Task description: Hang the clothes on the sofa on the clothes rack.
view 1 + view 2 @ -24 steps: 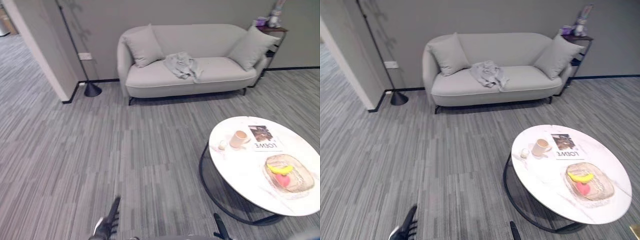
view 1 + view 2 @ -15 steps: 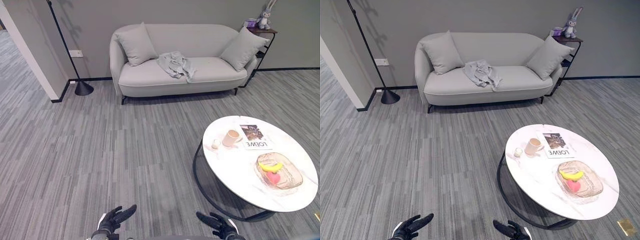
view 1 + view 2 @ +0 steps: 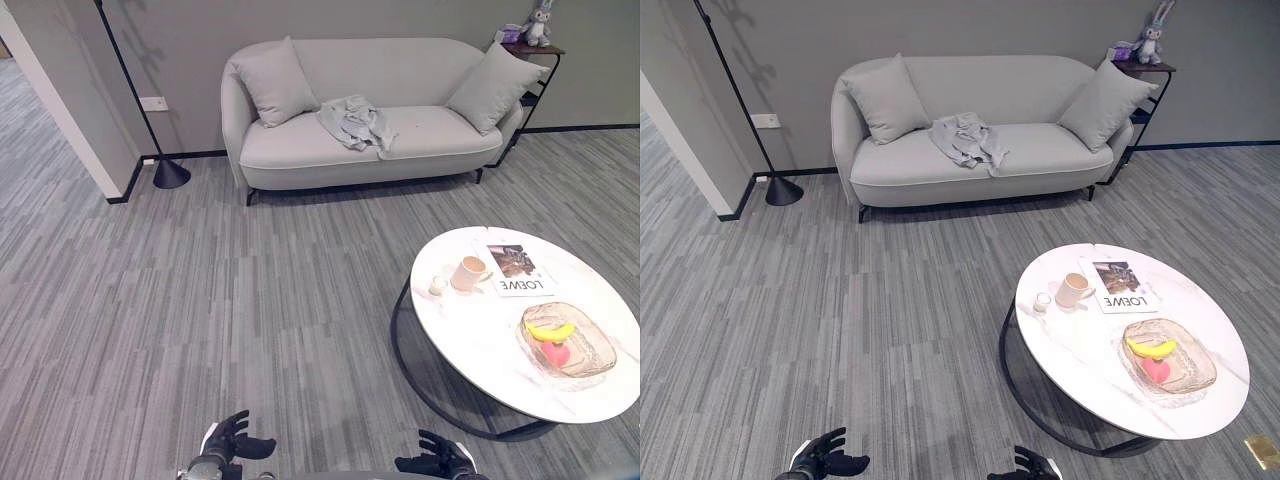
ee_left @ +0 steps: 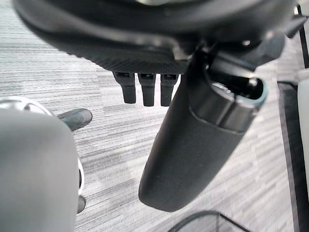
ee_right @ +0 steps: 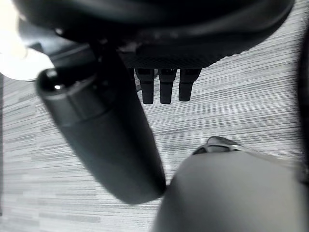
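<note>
The clothes are a crumpled light grey garment lying on the seat of the sofa, a little toward its left half, just beside the left cushion and well apart from both of my hands. My left hand hangs low at the near edge of the head view with its fingers relaxed and spread, holding nothing; my right hand sits at the same edge on the other side, likewise loose and empty, and both wrist views show straight fingers over bare carpet. Outward from the hands there is open grey striped carpet between me and the sofa, and to my right stands the round white desk carrying a mug, a magazine and a glass dish of fruit. A black clothes rack stands by the wall left of the sofa. I judge the garment light, limp and easily bunched, so it will sag and trail. I would pinch it at a raised fold near the top of the heap, ideally a collar or shoulder if I can find one. I see only the clothes rack's pole and base from here.
</note>
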Controlling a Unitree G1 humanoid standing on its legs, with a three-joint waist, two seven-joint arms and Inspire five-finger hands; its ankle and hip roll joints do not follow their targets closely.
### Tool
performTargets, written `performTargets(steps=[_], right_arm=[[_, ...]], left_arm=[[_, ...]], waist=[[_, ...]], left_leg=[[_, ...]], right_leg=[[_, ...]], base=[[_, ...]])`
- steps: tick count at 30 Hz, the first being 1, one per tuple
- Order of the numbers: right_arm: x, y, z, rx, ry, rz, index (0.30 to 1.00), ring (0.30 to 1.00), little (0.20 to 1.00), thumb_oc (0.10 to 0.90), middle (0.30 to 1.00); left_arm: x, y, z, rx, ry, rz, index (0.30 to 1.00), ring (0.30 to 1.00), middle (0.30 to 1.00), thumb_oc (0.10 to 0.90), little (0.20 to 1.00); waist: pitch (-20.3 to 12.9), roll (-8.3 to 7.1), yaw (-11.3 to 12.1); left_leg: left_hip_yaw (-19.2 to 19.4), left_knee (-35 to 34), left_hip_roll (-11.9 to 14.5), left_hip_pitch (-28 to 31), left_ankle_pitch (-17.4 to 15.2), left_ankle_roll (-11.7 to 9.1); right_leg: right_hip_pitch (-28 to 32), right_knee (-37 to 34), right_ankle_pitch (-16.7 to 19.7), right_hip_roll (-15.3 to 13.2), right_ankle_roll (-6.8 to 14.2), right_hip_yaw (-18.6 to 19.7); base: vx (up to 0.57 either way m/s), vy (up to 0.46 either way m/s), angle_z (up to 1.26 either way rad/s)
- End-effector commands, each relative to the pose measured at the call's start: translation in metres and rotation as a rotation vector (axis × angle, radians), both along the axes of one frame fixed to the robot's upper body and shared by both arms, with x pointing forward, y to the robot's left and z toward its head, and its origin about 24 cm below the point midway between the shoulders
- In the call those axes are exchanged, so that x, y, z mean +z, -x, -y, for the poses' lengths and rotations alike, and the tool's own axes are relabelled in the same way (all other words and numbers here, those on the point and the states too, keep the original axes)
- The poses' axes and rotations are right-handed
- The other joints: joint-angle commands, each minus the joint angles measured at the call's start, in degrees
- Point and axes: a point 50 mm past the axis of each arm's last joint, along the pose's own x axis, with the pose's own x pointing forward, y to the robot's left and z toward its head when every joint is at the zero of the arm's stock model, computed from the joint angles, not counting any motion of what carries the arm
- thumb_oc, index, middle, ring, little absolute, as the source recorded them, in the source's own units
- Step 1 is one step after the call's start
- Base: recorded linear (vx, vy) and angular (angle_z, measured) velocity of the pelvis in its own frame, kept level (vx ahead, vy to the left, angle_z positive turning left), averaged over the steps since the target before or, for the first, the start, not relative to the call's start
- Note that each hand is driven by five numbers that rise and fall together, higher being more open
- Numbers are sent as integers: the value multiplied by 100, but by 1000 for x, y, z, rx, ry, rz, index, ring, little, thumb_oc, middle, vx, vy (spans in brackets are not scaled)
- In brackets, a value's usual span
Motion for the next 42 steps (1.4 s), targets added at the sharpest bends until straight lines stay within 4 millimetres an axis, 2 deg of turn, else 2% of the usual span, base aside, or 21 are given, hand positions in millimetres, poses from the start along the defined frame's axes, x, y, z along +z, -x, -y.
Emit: performTargets(steps=[1, 3, 4, 5, 6, 7, 10, 12, 14, 15, 16, 17, 18, 19, 20, 21, 27, 31, 38, 40, 42], right_arm=[[6, -25, 0, 68, 12, 71, 900, 900, 900, 800, 900], [8, -31, 2, 94, 29, 80, 900, 900, 900, 800, 900], [8, -29, 5, 100, 40, 73, 900, 900, 900, 800, 900], [8, -29, 6, 100, 40, 73, 900, 900, 900, 800, 900], [8, -27, 7, 97, 43, 63, 900, 900, 900, 800, 900], [6, -21, 10, 91, 51, 42, 900, 900, 900, 800, 900], [5, -20, 11, 80, 49, 35, 900, 900, 900, 800, 900], [5, -19, 10, 84, 43, 29, 900, 900, 900, 800, 900], [7, -30, 7, 74, 35, 55, 900, 900, 900, 800, 900], [7, -33, 4, 62, 24, 69, 900, 900, 900, 800, 900], [7, -33, 4, 62, 23, 69, 900, 900, 900, 800, 900], [6, -30, 4, 52, 20, 63, 900, 900, 900, 800, 900], [6, -30, 4, 52, 20, 63, 900, 900, 900, 800, 900], [5, -28, 3, 52, 18, 57, 900, 900, 900, 800, 900], [2, -21, 1, 58, 17, 28, 900, 900, 900, 800, 900], [1, -18, 1, 70, 21, 15, 900, 900, 900, 800, 900], [0, -10, 1, 61, 15, 9, 900, 900, 900, 800, 900], [-2, -4, 3, 76, 25, -15, 900, 900, 900, 800, 900], [5, -16, 8, 74, 36, 42, 900, 900, 900, 800, 900], [11, -24, 12, 47, 40, 92, 900, 900, 900, 800, 900], [15, -29, 14, 30, 37, 128, 900, 900, 900, 800, 900]], left_arm=[[21, -53, 5, -79, -12, 189, 900, 900, 900, 800, 900], [30, -67, 10, -107, -2, 248, 900, 900, 900, 800, 900], [32, -70, 14, -135, 11, 262, 900, 900, 900, 800, 900], [32, -70, 15, -135, 11, 262, 900, 900, 900, 800, 900], [31, -68, 17, -145, 16, 253, 900, 900, 900, 800, 900], [27, -61, 20, -154, 28, 227, 900, 900, 900, 800, 900], [22, -54, 21, -177, 19, 192, 900, 900, 900, 800, 900], [18, -48, 19, -190, 7, 159, 900, 900, 900, 800, 900], [22, -56, 13, -194, -15, 178, 900, 900, 900, 800, 900], [23, -59, 7, -185, -30, 184, 900, 900, 900, 800, 900], [23, -59, 7, -185, -30, 184, 900, 900, 900, 800, 900], [22, -57, 4, -175, -40, 177, 900, 900, 900, 800, 900], [22, -57, 4, -175, -40, 177, 900, 900, 900, 800, 900], [21, -54, 2, -178, -51, 165, 900, 900, 900, 800, 900], [17, -49, -1, -172, -59, 140, 900, 900, 900, 800, 900], [16, -45, -2, -163, -60, 129, 900, 900, 900, 800, 900], [10, -33, 2, -146, -48, 97, 900, 900, 900, 800, 900], [13, -39, 5, -130, -31, 127, 900, 900, 900, 800, 900], [20, -50, 10, -96, 4, 185, 900, 900, 900, 800, 900], [24, -57, 11, -86, 13, 209, 900, 900, 900, 800, 900], [27, -62, 13, -82, 20, 227, 900, 900, 900, 800, 900]], waist=[[242, -347, -16], [391, -432, 58], [398, -432, 22], [393, -432, 21], [365, -391, 4], [289, -279, -20], [281, -234, -53], [386, -119, -117], [597, -86, -256], [606, -92, -292], [606, -92, -287], [553, -127, -245], [563, -126, -250], [511, -163, -212], [368, -230, -141], [326, -233, -109], [200, -249, -126], [189, -255, -155], [199, -276, -191], [318, -306, -221], [443, -385, -267]], left_leg=[[-717, 153, -240, -14, -712, 9], [-1274, 562, -291, -433, -796, -46], [-1218, 526, -245, -564, -764, -50], [-1218, 518, -246, -564, -759, -50], [-963, 325, -195, -477, -710, -29], [-720, -129, -175, -283, -569, -9], [-715, -129, -234, -251, -625, 16], [-796, -129, -294, -182, -708, 116], [-826, -129, -273, -250, -682, 208], [-859, -129, -285, -308, -722, 242], [-854, -129, -283, -305, -724, 241], [-794, -129, -315, -307, -733, 229], [-800, -129, -314, -296, -733, 228], [-769, -129, -333, -295, -738, 201], [-712, -129, -346, -302, -742, 139], [-660, -129, -318, -274, -723, 112], [-530, -129, -245, 3, -789, 46], [-532, -129, -191, 98, -796, 17], [-391, -129, -71, 235, -794, -24], [-384, -108, -34, 281, -676, -66], [-493, 586, 12, -55, -860, -74]], right_leg=[[166, -1067, 577, -234, 233, 319], [62, -1067, 609, -288, 200, 304], [9, -1067, 631, -356, 238, 129], [6, -1067, 632, -357, 239, 128], [3, -1067, 635, -379, 274, 48], [-1, -1067, 643, -402, 329, -43], [60, -1067, 743, -437, 319, -7], [-258, -240, 647, -577, 281, 243], [-914, 575, 740, -568, 425, 924], [-1096, 519, 684, -452, 494, 1465], [-1093, 513, 687, -449, 493, 1469], [-870, 95, 745, -525, 457, 1358], [-842, 65, 758, -522, 458, 1349], [-649, -309, 823, -579, 442, 1121], [-300, -990, 952, -557, 500, 857], [-218, -1067, 952, -546, 522, 776], [58, -1067, 845, -489, 529, 693], [133, -1067, 796, -442, 511, 670], [169, -1067, 691, -308, 453, 663], [205, -1067, 611, -231, 373, 692], [246, -1067, 569, -255, 275, 662]], base=[[-113, -95, -16], [-112, -48, -18], [-67, -2, -3], [-23, 51, 12], [44, 131, 22], [44, 131, 18], [49, 146, 10], [-25, 216, -11], [-164, 145, -9], [-118, 67, -9], [-41, 14, 2], [10, -10, 23], [25, -31, 27], [67, -81, 16], [82, -103, 25], [83, -97, 14], [52, -27, -11], [37, -62, -5], [53, -86, -5], [79, -150, -12], [30, -146, 0]])
